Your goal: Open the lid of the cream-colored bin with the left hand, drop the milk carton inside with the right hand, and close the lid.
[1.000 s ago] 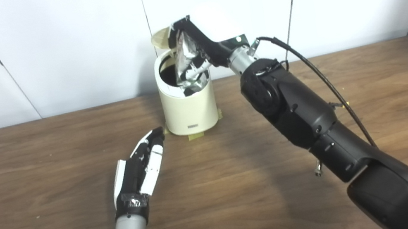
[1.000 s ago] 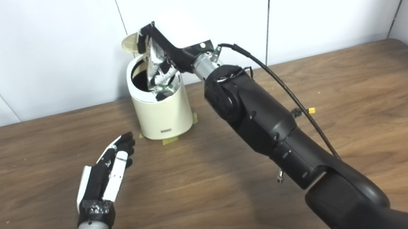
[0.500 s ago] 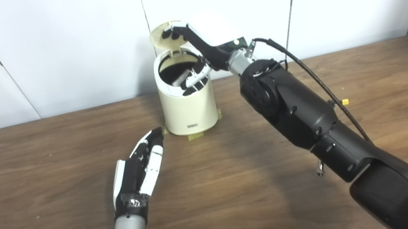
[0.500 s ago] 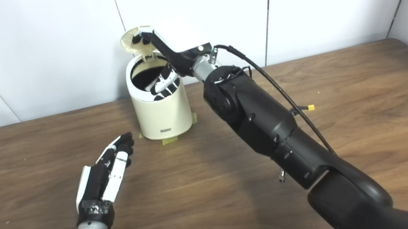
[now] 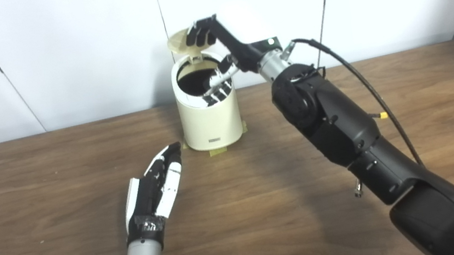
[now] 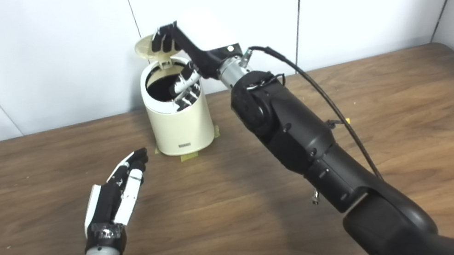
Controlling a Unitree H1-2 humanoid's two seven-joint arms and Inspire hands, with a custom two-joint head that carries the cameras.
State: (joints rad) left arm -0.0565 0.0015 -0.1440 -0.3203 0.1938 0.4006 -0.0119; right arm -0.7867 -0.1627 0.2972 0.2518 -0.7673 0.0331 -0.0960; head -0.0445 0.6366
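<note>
The cream-colored bin stands at the back of the wooden table with its round lid tipped up behind the opening. My right hand hovers over the bin's right rim, open and holding nothing; some fingertips reach up in front of the lid, others hang over the rim. No milk carton shows in either view, and the bin's inside is dark. My left hand hovers above the table, open, short of the bin's lower left and apart from it.
Strips of yellow-green tape mark the bin's base. A black cable loops along my right forearm. White wall panels stand right behind the bin. The table stretches bare to the right.
A second ago my right hand held a silvery carton in the bin's opening. The carton has gone out of sight, and the hand has spread open. The left hand has not moved.
</note>
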